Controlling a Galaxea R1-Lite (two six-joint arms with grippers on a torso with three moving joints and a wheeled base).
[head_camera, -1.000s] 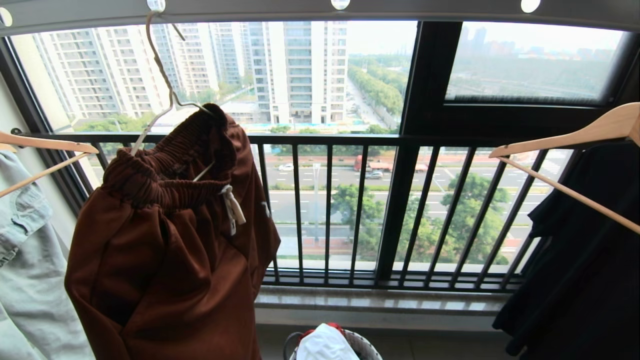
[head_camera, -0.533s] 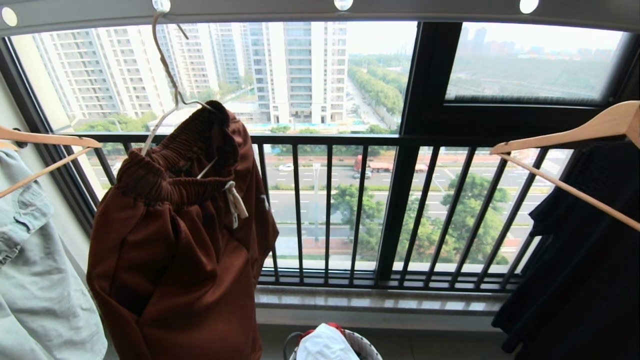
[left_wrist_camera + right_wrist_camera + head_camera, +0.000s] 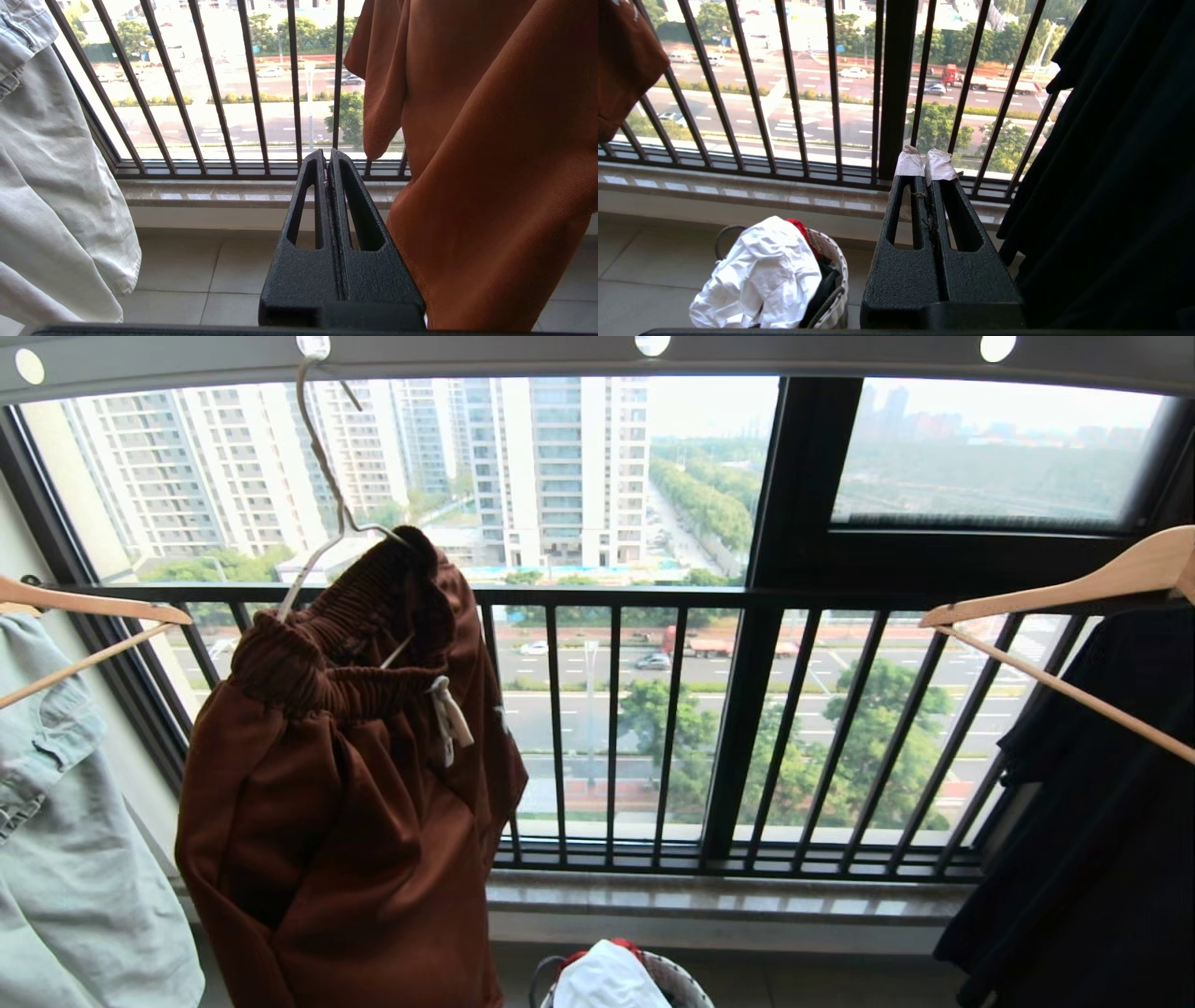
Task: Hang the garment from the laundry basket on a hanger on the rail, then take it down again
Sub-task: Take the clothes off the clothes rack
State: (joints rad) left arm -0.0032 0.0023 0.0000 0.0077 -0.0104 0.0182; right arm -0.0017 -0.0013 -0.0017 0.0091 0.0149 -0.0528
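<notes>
Both arms sit low and out of my head view; I only see them through the wrist cameras. Left gripper (image 3: 328,156): fingers pressed flat together, holding nothing, aimed at the balcony railing (image 3: 254,88). Right gripper (image 3: 924,158): fingers also pressed together and empty, pale tape wrapped on the tips, aimed at the same railing.

The shorts (image 3: 345,775) hang on the thin white hanger (image 3: 327,495), whose long hook sits in a hole near the left end of the grey rail (image 3: 485,355) overhead. The waistband is bunched high on one hanger arm, with the drawstring (image 3: 451,717) dangling at the front. In the left wrist view the shorts' fabric hangs just beside the left gripper, on its right; I cannot tell whether they touch. From the right wrist camera only a corner of the shorts shows, well apart.

The laundry basket (image 3: 831,275) stands on the tiled floor below the railing, near the right gripper, with a white cloth (image 3: 761,275) heaped over its rim.

Pale jeans (image 3: 65,859) hang on a wooden hanger (image 3: 89,607) at the left; a black garment (image 3: 1092,803) hangs close beside the right gripper.
</notes>
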